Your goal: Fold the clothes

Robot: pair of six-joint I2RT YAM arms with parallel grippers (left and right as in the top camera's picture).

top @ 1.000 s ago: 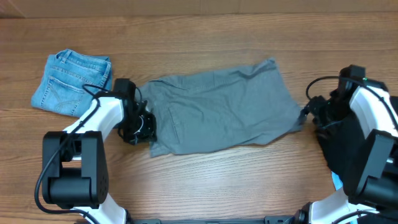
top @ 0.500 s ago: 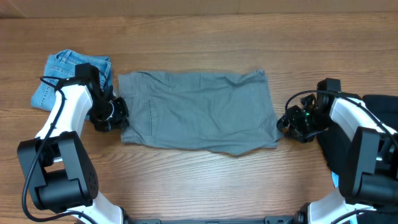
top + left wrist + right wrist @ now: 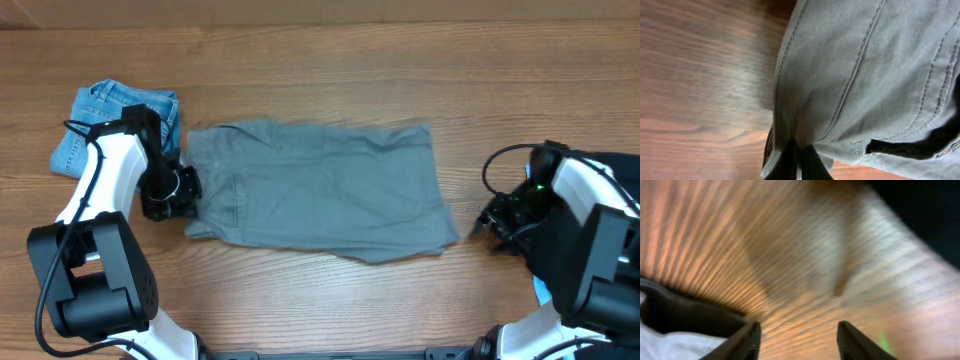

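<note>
The grey shorts (image 3: 320, 190) lie spread flat across the middle of the wooden table, waistband at the left. My left gripper (image 3: 178, 192) is shut on the waistband edge at the shorts' left side; the left wrist view shows the grey fabric (image 3: 855, 75) pinched between the closed fingers (image 3: 797, 160). My right gripper (image 3: 487, 222) is open and empty, a little right of the shorts' right hem; in the right wrist view its fingers (image 3: 799, 340) stand apart over bare wood. Folded denim-blue shorts (image 3: 105, 125) lie at the far left.
A black garment (image 3: 600, 230) lies under the right arm at the table's right edge, with a bit of light blue (image 3: 541, 292) below it. The table's far edge (image 3: 320, 25) runs along the top.
The shorts were pulled out flat and laid down. My right gripper has let go of the right hem and moved toward the table's near edge. My left gripper still grips the waistband.
</note>
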